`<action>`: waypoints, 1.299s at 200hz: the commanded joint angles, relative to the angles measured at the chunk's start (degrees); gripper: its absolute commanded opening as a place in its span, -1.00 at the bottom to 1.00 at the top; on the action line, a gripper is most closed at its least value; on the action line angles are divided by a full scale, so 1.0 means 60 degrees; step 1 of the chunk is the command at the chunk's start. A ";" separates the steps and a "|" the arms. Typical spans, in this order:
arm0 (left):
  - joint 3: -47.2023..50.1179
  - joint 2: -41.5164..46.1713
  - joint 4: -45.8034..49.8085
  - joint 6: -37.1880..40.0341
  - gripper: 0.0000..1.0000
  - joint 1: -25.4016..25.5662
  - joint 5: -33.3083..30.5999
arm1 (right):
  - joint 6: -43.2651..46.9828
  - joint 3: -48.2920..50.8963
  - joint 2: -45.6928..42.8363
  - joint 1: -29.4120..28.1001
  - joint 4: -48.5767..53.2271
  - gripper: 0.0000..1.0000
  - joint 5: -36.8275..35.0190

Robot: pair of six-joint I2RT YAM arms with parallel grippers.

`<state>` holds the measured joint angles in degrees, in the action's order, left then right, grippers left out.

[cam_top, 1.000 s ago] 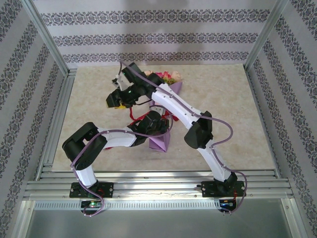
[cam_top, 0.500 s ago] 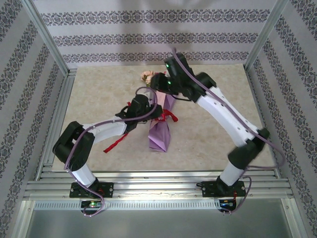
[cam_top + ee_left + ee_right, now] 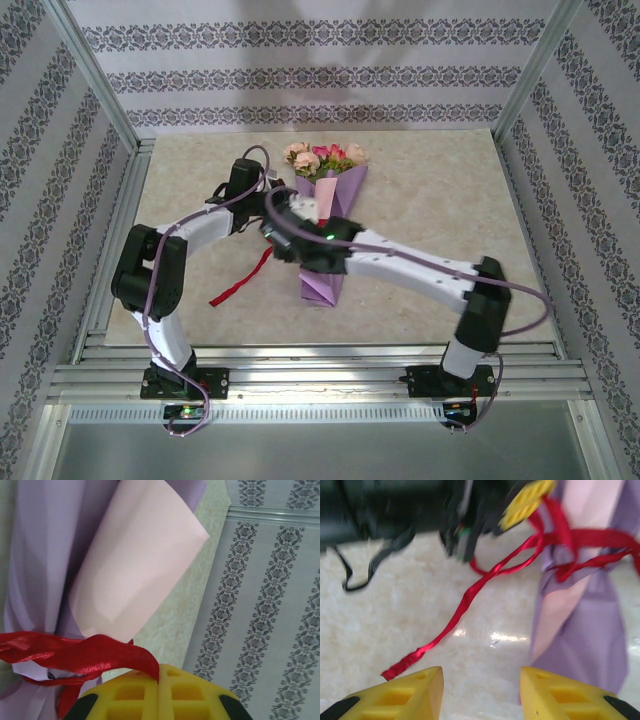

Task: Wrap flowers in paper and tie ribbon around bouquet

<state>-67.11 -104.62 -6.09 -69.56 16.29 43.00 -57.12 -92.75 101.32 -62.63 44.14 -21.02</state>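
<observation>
The bouquet lies in the middle of the table, its flowers at the far end. The purple paper is wrapped round them, with a pink inner flap showing. The red ribbon circles the cone's narrow part. My left gripper is shut on a strand of it, just left of the bouquet. A loose ribbon tail trails across the table to the near left. My right gripper hangs open over bare table between that tail and the paper, holding nothing.
The marble-look table is boxed in by patterned walls and aluminium posts. Metal rails run along the near edge. My right forearm crosses high over the bouquet's near end. Open tabletop lies to the right.
My right arm has swung from over the flowers to high over the bouquet's near left side. My left gripper has moved farther back and left, still holding the ribbon.
</observation>
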 commanded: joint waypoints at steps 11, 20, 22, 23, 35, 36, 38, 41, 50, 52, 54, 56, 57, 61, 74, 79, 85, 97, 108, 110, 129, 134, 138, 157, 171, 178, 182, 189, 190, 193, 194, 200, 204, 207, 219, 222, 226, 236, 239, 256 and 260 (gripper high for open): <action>-0.0423 -0.0572 0.0242 -0.0823 -1.00 -0.0628 0.1092 | -0.1149 -0.1403 0.1944 -0.0422 0.0306 -0.04 -0.0957; -0.0400 -0.0634 0.0061 -0.0974 -1.00 -0.0758 0.1120 | -0.1337 -0.1668 0.2435 -0.0422 0.0206 -0.01 -0.0929; -0.0401 -0.0657 0.0044 -0.1015 -1.00 -0.0794 0.1123 | -0.1441 -0.1779 0.2600 -0.0417 0.0179 0.00 -0.0931; -0.0409 -0.0670 0.0038 -0.1032 -1.00 -0.0810 0.1138 | -0.1482 -0.1818 0.2664 -0.0416 0.0176 0.01 -0.0933; -0.0494 -0.0869 -0.0052 -0.1224 -1.00 -0.0941 0.1347 | -0.1792 -0.2091 0.3158 -0.0388 -0.0031 0.07 -0.0862; -0.0506 -0.0894 -0.0053 -0.1231 -1.00 -0.0950 0.1367 | -0.1815 -0.2131 0.3249 -0.0387 -0.0076 0.08 -0.0855; -0.0523 -0.0919 -0.0054 -0.1262 -1.00 -0.0967 0.1401 | -0.1823 -0.2162 0.3289 -0.0387 -0.0106 0.08 -0.0852; -0.0552 -0.0995 -0.0046 -0.1298 -1.00 -0.0983 0.1459 | -0.1857 -0.2272 0.3441 -0.0387 -0.0142 0.11 -0.0861; -0.0647 -0.1177 -0.0026 -0.1390 -1.00 -0.1021 0.1629 | -0.1962 -0.2572 0.3908 -0.0365 -0.0081 0.17 -0.0977; -0.0661 -0.1210 -0.0033 -0.1405 -1.00 -0.1021 0.1653 | -0.1964 -0.2661 0.3955 -0.0356 -0.0078 0.18 -0.0979; -0.0675 -0.1247 -0.0038 -0.1419 -1.00 -0.1036 0.1670 | -0.1960 -0.2739 0.4046 -0.0342 -0.0069 0.19 -0.0980; -0.0693 -0.1275 -0.0029 -0.1434 -1.00 -0.1036 0.1678 | -0.1947 -0.2791 0.4173 -0.0332 -0.0075 0.20 -0.0994; -0.0694 -0.1287 -0.0034 -0.1439 -1.00 -0.1041 0.1679 | -0.1941 -0.2844 0.4219 -0.0330 -0.0068 0.21 -0.0994; -0.0702 -0.1329 -0.0037 -0.1461 -1.00 -0.1053 0.1680 | -0.1936 -0.2984 0.4384 -0.0301 -0.0059 0.23 -0.0962; -0.0724 -0.1454 -0.0066 -0.1576 -1.00 -0.1111 0.1717 | -0.2022 -0.3356 0.4893 -0.0177 0.0075 0.24 -0.0785; -0.0717 -0.1497 -0.0090 -0.1628 -1.00 -0.1156 0.1701 | -0.2091 -0.3404 0.5052 -0.0133 0.0100 0.24 -0.0711; -0.0710 -0.1546 -0.0105 -0.1682 -1.00 -0.1179 0.1689 | -0.2191 -0.3420 0.5193 -0.0077 0.0068 0.24 -0.0627; -0.0767 -0.1627 -0.0101 -0.1740 -1.00 -0.1241 0.1705 | -0.2198 -0.3408 0.5455 0.0008 -0.0099 0.24 -0.0536; -0.0822 -0.1701 -0.0141 -0.1815 -1.00 -0.1272 0.1723 | -0.2144 -0.3454 0.5668 0.0077 -0.0213 0.24 -0.0503; -0.0836 -0.1722 -0.0146 -0.1822 -1.00 -0.1278 0.1739 | -0.2144 -0.3464 0.5704 0.0092 -0.0220 0.24 -0.0498; -0.0986 -0.1829 -0.0057 -0.1823 -1.00 -0.1294 0.1755 | -0.2079 -0.3631 0.6051 0.0197 -0.0295 0.20 -0.0352; -0.1012 -0.1852 -0.0048 -0.1817 -1.00 -0.1283 0.1766 | -0.2053 -0.3675 0.6139 0.0221 -0.0285 0.17 -0.0325; -0.1017 -0.1868 -0.0030 -0.1819 -1.00 -0.1291 0.1764 | -0.2055 -0.3718 0.6208 0.0231 -0.0304 0.15 -0.0296; -0.1017 -0.1911 -0.0025 -0.1836 -1.00 -0.1281 0.1756 | -0.1911 -0.3906 0.6507 0.0265 -0.0392 0.11 -0.0209; -0.0973 -0.1914 -0.0026 -0.1837 -1.00 -0.1290 0.1739 | -0.1877 -0.4113 0.6723 0.0314 -0.0337 0.01 -0.0051; -0.0933 -0.1907 -0.0036 -0.1838 -1.00 -0.1289 0.1744 | -0.1872 -0.4222 0.6817 0.0327 -0.0267 -0.05 0.0021; -0.0929 -0.1913 -0.0047 -0.1837 -1.00 -0.1293 0.1736 | -0.1877 -0.4274 0.6867 0.0331 -0.0202 -0.11 0.0077; -0.0914 -0.1901 -0.0057 -0.1842 -1.00 -0.1299 0.1732 | -0.1878 -0.4337 0.6901 0.0334 -0.0078 -0.28 0.0089; -0.0914 -0.1907 -0.0056 -0.1848 -1.00 -0.1304 0.1728 | -0.1884 -0.4342 0.6902 0.0332 -0.0070 -0.31 0.0097; -0.0914 -0.1912 -0.0055 -0.1853 -1.00 -0.1296 0.1721 | -0.1901 -0.4338 0.6903 0.0333 -0.0050 -0.40 0.0098; -0.0914 -0.1913 -0.0055 -0.1861 -1.00 -0.1288 0.1723 | -0.1903 -0.4335 0.6903 0.0332 -0.0041 -0.43 0.0101; -0.0915 -0.1918 -0.0069 -0.1861 -1.00 -0.1292 0.1717 | -0.1878 -0.4296 0.6876 0.0317 -0.0018 -0.63 0.0117; -0.0914 -0.1914 -0.0069 -0.1868 -1.00 -0.1289 0.1706 | -0.1888 -0.4258 0.6829 0.0316 0.0007 -0.79 0.0115; -0.0927 -0.1923 -0.0069 -0.1869 -1.00 -0.1290 0.1698 | -0.1879 -0.4222 0.6791 0.0318 0.0018 -0.89 0.0116; -0.0944 -0.1927 -0.0066 -0.1868 -1.00 -0.1293 0.1698 | -0.1760 -0.4032 0.6521 0.0276 0.0002 -1.00 -0.0019; -0.0947 -0.1929 -0.0069 -0.1865 -1.00 -0.1302 0.1706 | -0.1711 -0.3970 0.6395 0.0262 -0.0019 -1.00 -0.0078; -0.0958 -0.1931 -0.0058 -0.1861 -1.00 -0.1291 0.1698 | -0.1597 -0.3883 0.6232 0.0241 -0.0055 -1.00 -0.0175; -0.0973 -0.1929 -0.0055 -0.1865 -1.00 -0.1294 0.1706 | -0.1244 -0.3628 0.5701 0.0190 -0.0217 -1.00 -0.0335; -0.0986 -0.1936 -0.0066 -0.1868 -1.00 -0.1289 0.1696 | -0.1130 -0.3550 0.5533 0.0189 -0.0266 -1.00 -0.0366; -0.1031 -0.1945 -0.0069 -0.1894 -1.00 -0.1280 0.1675 | -0.0328 -0.3004 0.4406 0.0163 -0.0599 -1.00 -0.0312; -0.1031 -0.1930 -0.0083 -0.1892 -1.00 -0.1283 0.1656 | -0.0119 -0.2826 0.4132 0.0170 -0.0670 -1.00 -0.0214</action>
<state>-71.92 -114.93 -5.80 -80.05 8.84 52.47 -65.28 -113.21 137.25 -60.64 42.98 -22.00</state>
